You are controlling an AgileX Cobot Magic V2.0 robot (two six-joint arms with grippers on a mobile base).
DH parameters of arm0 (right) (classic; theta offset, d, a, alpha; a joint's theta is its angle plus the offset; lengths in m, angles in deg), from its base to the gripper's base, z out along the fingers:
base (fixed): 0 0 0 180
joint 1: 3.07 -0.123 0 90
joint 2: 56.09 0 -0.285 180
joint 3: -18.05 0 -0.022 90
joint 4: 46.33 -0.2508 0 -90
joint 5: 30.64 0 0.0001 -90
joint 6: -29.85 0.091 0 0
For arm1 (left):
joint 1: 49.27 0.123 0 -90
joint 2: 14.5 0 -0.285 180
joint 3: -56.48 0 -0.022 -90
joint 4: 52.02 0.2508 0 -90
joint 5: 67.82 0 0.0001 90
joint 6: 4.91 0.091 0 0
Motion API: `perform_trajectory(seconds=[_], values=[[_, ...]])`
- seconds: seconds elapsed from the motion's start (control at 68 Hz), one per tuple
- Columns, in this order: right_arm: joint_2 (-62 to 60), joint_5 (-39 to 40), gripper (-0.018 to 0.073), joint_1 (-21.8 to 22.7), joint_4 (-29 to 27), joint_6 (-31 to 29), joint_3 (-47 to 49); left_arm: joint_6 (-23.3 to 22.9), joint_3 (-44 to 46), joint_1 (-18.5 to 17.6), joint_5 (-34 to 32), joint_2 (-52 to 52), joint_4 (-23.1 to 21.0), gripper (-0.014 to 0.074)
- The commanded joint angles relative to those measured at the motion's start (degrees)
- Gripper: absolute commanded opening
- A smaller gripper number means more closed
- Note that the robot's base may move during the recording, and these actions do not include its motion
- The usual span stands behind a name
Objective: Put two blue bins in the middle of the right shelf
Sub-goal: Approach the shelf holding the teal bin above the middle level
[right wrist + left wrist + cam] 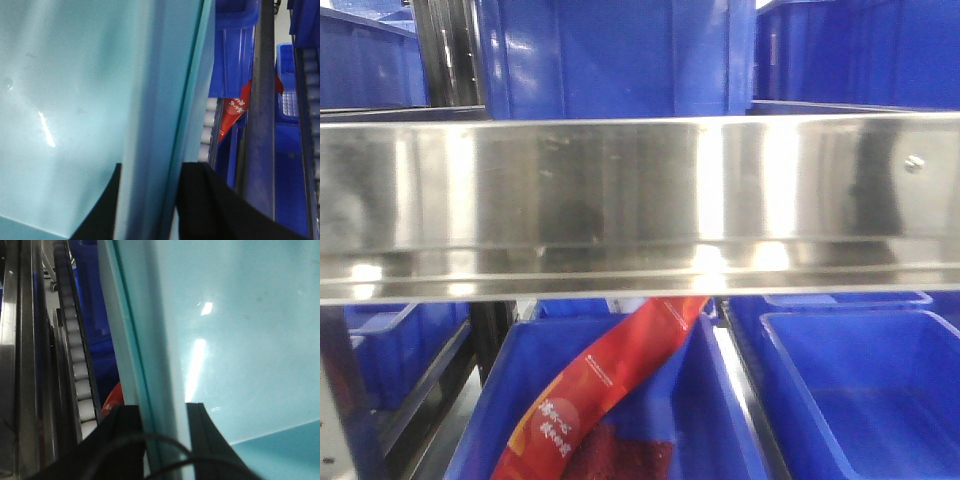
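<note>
Pale teal plastic fills both wrist views: one bin, its rim wall [150,340] pinched between the left hand's [157,425] dark fingers and its opposite wall [155,100] clamped by the right hand [150,182]. Stiff, smooth, probably light but slippery, so rim holds suit it. Beyond the steel shelf [640,200], several blue bins sit; one holds a red packet [610,390]

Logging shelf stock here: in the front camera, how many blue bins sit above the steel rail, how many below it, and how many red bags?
Blue bins above the steel rail: 3 (left, centre, right)
Blue bins below it: 3 in front (left, centre, right)
Red bag, in the centre lower bin: 1
Total: 7
</note>
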Motion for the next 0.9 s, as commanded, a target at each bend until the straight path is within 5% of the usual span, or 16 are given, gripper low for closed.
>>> perform_trajectory(seconds=[0.0, 0.882], values=[[-1.16, 5.59, -0.0154, 0.34, 0.56, -0.48, 1.02, 1.02, 0.77, 0.04, -2.75, -1.07, -1.35, -0.0111], [-1.16, 5.59, -0.0154, 0.34, 0.56, -0.48, 1.02, 1.02, 0.77, 0.04, -2.75, -1.07, -1.35, -0.0111]])
